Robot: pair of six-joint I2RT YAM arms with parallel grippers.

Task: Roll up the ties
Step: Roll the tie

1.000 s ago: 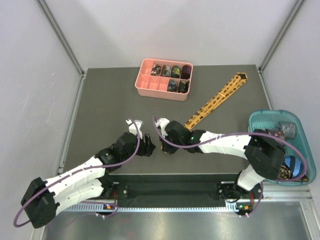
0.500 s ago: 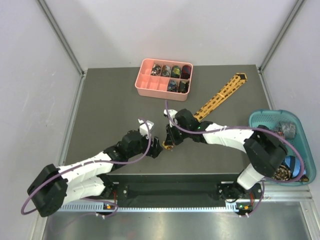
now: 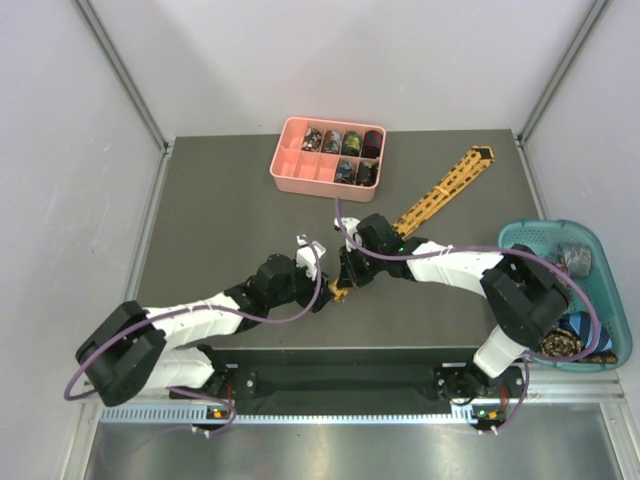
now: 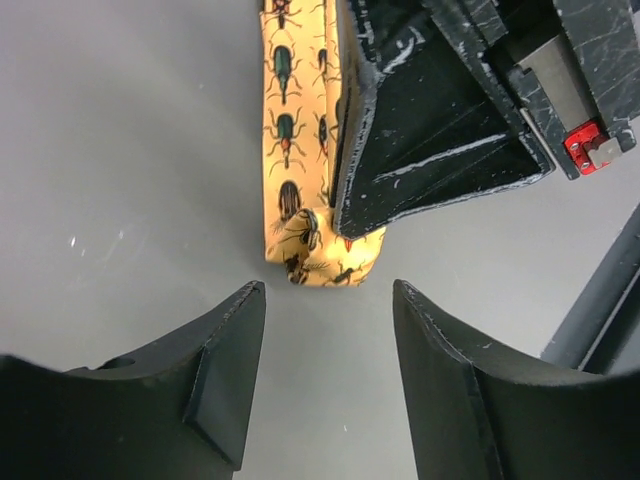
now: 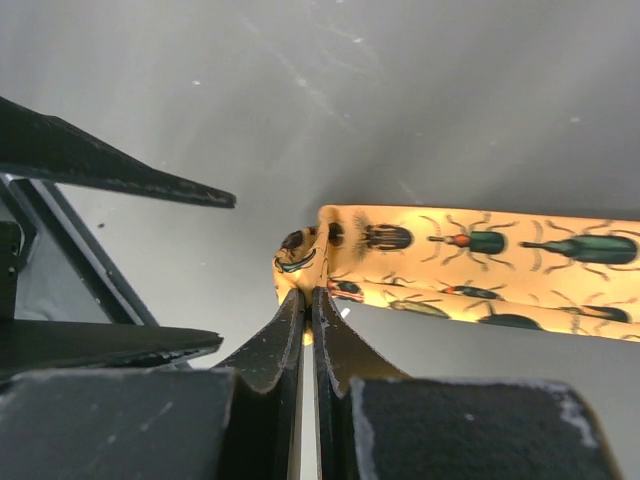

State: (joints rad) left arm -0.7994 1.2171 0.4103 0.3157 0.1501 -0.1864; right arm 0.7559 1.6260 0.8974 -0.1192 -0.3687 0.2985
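Note:
A golden-yellow tie [image 3: 440, 190] with beetle prints lies diagonally on the dark table, its wide end at the back right. Its narrow end is folded back on itself near the table's middle front [image 3: 338, 291]. My right gripper [image 3: 345, 283] is shut on that folded end [image 5: 310, 262]. My left gripper [image 3: 326, 291] is open, its fingers [image 4: 232, 340] a little short of the fold [image 4: 318, 255] and on either side of it, not touching. Rolled ties fill several compartments of the pink tray [image 3: 292, 172].
A teal basket [image 3: 528, 240] with more ties stands at the table's right edge. The pink tray sits at the back centre. The two arms meet near the table's middle front.
Both grippers have moved right, the left one toward the right one. The tie's narrow end has been drawn in and folded at the right gripper. The left gripper has closed in on the fold.

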